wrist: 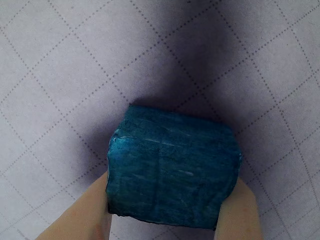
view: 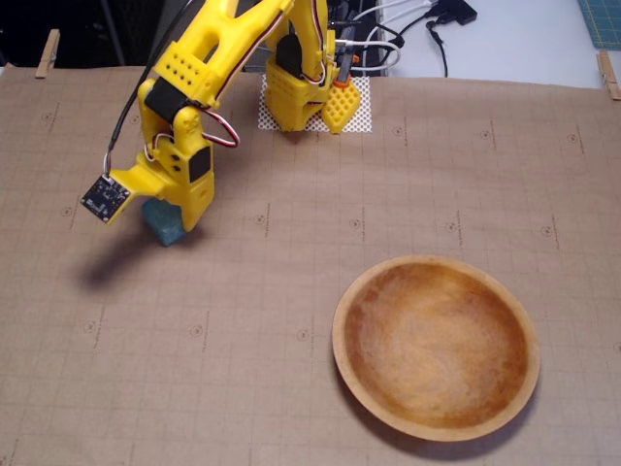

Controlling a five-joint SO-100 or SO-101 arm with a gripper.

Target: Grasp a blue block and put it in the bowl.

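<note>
The blue block (wrist: 170, 150) fills the lower middle of the wrist view, a teal rough-textured cuboid. My gripper (wrist: 172, 182) is shut on it, with one pale finger (wrist: 82, 212) against its left side and the other against its right. In the fixed view the yellow gripper (view: 177, 219) stands at the left over the block (view: 163, 231), which shows just under it at or barely above the paper. The wooden bowl (view: 364, 374) lies empty at the lower right, far from the gripper.
Brown gridded paper (view: 291, 291) covers the table. The arm's base (view: 301, 92) stands on a white mesh mat at the top middle. Cables and a white surface (view: 505, 39) lie behind the paper's far edge. Clothespins (view: 47, 53) clip the paper's corners.
</note>
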